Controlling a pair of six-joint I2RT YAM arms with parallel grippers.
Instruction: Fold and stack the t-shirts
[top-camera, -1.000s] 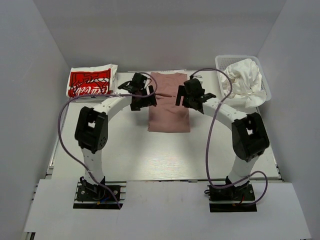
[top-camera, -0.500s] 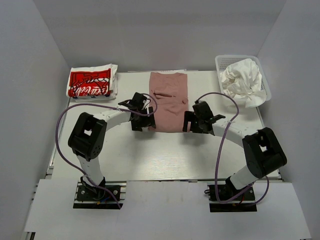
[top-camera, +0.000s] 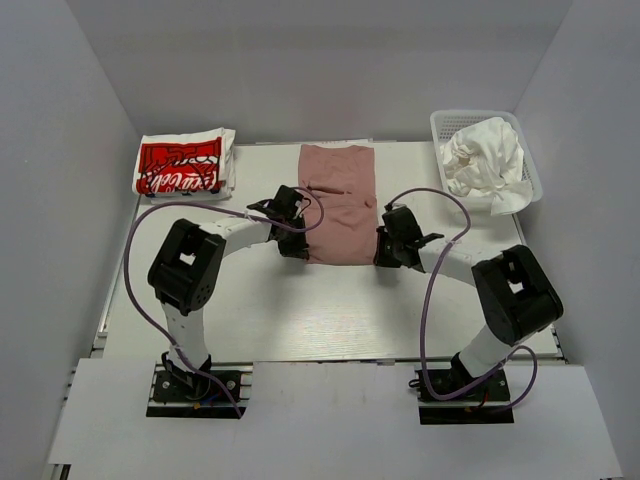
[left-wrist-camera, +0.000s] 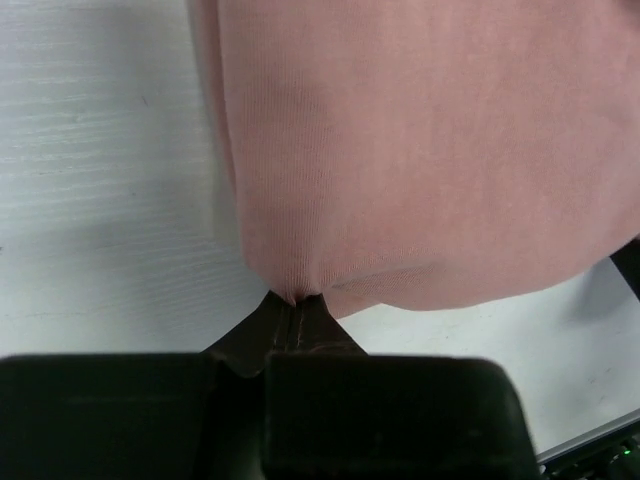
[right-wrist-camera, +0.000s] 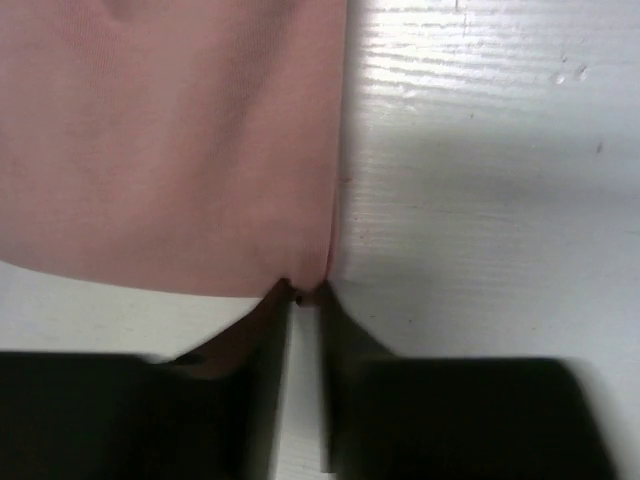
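Red-logo white t-shirt (top-camera: 180, 167) is folded, print up, well to the left of the dusty-pink t-shirt (top-camera: 340, 200) and level with its far end. It lies on the desk (top-camera: 300, 310), apart from both arms.

Left gripper (top-camera: 298, 252) is at the pink tee's near-left corner, low on the desk. In the left wrist view the left gripper (left-wrist-camera: 298, 305) has its jaws pressed together on that corner, and a small tip of pink cloth (left-wrist-camera: 420, 150) is pinched between them. The rest of the tee spreads away from the jaws, up and to the right.

The dusty-pink t-shirt is in the middle of the desk, flat, a long narrow rectangle with its long side running away from the arm bases. There are slight creases across its middle. Its near edge lies between the two grippers.

Right gripper (top-camera: 382, 256) is at the tee's near-right corner, mirroring the left one. In the right wrist view the right gripper (right-wrist-camera: 305, 295) has its jaws nearly together, only a thin slit between them. The corner of the pink cloth (right-wrist-camera: 170, 130) is caught at the tips, and its right edge runs straight up from the jaws, with bare desk to the right of it.

Crumpled white t-shirts (top-camera: 485, 160) are heaped in a mesh basket (top-camera: 472, 114), well to the right of the pink tee and level with its far end. Some white cloth hangs over the basket's near-right rim.
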